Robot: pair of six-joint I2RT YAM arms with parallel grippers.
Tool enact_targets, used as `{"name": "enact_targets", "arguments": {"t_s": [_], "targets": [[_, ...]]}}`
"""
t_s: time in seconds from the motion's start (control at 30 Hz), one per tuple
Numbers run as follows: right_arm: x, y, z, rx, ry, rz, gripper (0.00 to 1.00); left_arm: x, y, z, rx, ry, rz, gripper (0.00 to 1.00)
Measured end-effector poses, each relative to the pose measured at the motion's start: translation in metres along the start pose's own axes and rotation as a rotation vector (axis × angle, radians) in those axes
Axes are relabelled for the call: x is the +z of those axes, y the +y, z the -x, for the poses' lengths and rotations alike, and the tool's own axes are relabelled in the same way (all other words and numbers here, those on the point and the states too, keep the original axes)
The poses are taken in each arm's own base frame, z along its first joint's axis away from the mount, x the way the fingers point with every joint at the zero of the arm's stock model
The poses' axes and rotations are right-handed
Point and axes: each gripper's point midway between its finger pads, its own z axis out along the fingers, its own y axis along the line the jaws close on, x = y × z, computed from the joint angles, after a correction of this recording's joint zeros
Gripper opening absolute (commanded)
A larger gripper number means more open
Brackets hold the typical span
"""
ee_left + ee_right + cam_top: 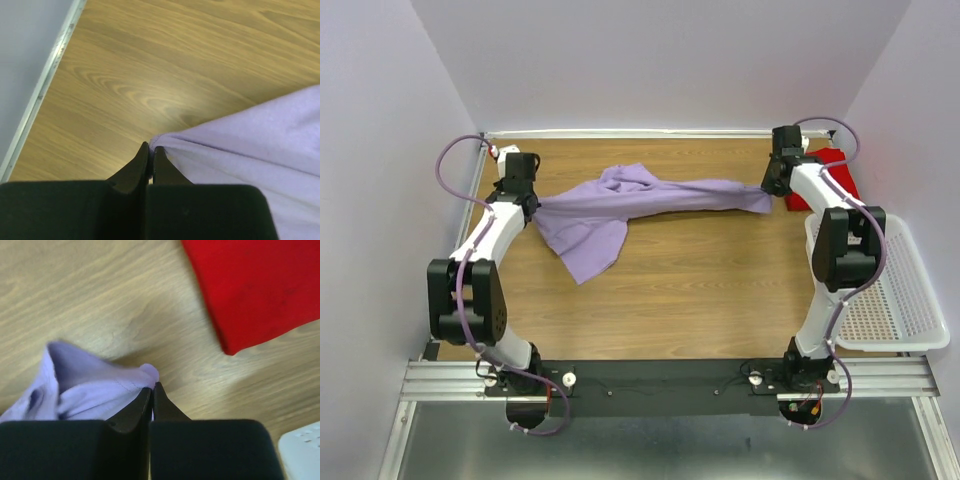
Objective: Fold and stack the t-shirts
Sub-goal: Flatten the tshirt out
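**A:** Why is the lavender t-shirt [620, 205] strung across the back of the worktop [670, 300] like that?

**B:** Each arm has one end of it. The left claw [151, 150] is pinched tight on an edge of the cloth at the left side. The right claw [151, 387] is clamped on a bunched bit at the right. So the shirt stretches between them as a twisted band, with a wide flap trailing toward the near side.

**A:** So it isn't flat.

**B:** No, it is rumpled in the middle. The two-point hold is most likely meant to pull it taut and spread it out before any fold is made.

**A:** And the red t-shirt [255, 285]?

**B:** It lies at the far right corner, just beside the right claw and not touching the lavender one. It shows a straight edge and a clean corner, so it is probably folded already and set there as the base of the stack.

**A:** The white basket [895, 300]?

**B:** It sits at the right side, next to the right arm, and plays no part in this hold.
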Motion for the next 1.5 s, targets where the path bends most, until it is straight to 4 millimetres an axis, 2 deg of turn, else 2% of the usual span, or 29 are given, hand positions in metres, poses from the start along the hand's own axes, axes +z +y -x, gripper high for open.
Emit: {"name": "enact_targets", "arguments": {"t_s": [0.03,0.07,0.1,0.17,0.2,0.23,0.27,0.3,0.4,0.5,0.57,0.7,0.8,0.87,0.93,1.0,1.13,1.3,1.5], "targets": [[-0.001,-0.001,0.003,0.005,-0.003,-0.001,0.14,0.007,0.005,-0.001,-0.008,0.011,0.017,0.00],[-0.003,-0.002,0.008,0.015,-0.007,0.000,0.17,0.016,0.008,-0.001,-0.021,0.023,0.023,0.06],[-0.005,-0.001,0.012,0.019,-0.014,0.002,0.27,0.024,0.008,-0.002,-0.027,0.035,0.024,0.11],[-0.007,0.000,0.016,0.026,-0.021,0.006,0.38,0.037,0.004,-0.003,-0.039,0.050,0.017,0.23],[-0.007,0.000,0.016,0.035,-0.019,0.010,0.48,0.043,0.000,-0.001,-0.046,0.052,0.002,0.34],[-0.007,-0.001,0.016,0.032,-0.017,0.011,0.52,0.047,-0.005,0.001,-0.056,0.049,-0.012,0.41],[-0.006,0.000,0.015,0.037,-0.010,0.016,0.55,0.050,-0.008,0.004,-0.059,0.046,-0.022,0.57],[-0.007,0.001,0.012,0.039,0.001,0.026,0.56,0.050,-0.010,0.006,-0.068,0.044,-0.031,0.64],[-0.009,0.005,0.004,0.034,0.028,0.059,0.58,0.047,-0.016,0.021,-0.085,0.003,-0.057,0.77],[-0.019,0.016,-0.010,0.021,0.059,0.122,0.58,0.026,-0.023,0.030,-0.090,-0.048,-0.098,0.74],[-0.030,0.025,-0.018,0.002,0.069,0.155,0.58,0.007,-0.025,0.020,-0.085,-0.058,-0.124,0.72],[-0.067,0.072,-0.045,-0.094,0.077,0.284,0.58,-0.030,-0.030,-0.023,-0.065,-0.019,-0.192,0.71],[-0.091,0.108,-0.073,-0.173,0.099,0.380,0.58,-0.050,-0.047,-0.072,-0.033,0.062,-0.253,0.72],[-0.102,0.122,-0.095,-0.214,0.128,0.422,0.59,-0.063,-0.062,-0.103,0.003,0.130,-0.297,0.72],[-0.107,0.127,-0.109,-0.234,0.152,0.444,0.61,-0.073,-0.073,-0.128,0.023,0.185,-0.327,0.72],[-0.107,0.127,-0.123,-0.246,0.181,0.453,0.64,-0.075,-0.073,-0.145,0.024,0.225,-0.321,0.72],[-0.106,0.119,-0.140,-0.254,0.221,0.451,0.66,-0.075,-0.074,-0.163,0.027,0.277,-0.300,0.72],[-0.115,0.116,-0.146,-0.254,0.230,0.476,0.69,-0.073,-0.081,-0.185,0.050,0.335,-0.281,0.72],[-0.129,0.113,-0.145,-0.265,0.210,0.512,0.70,-0.068,-0.083,-0.200,0.051,0.376,-0.252,0.72]]}}
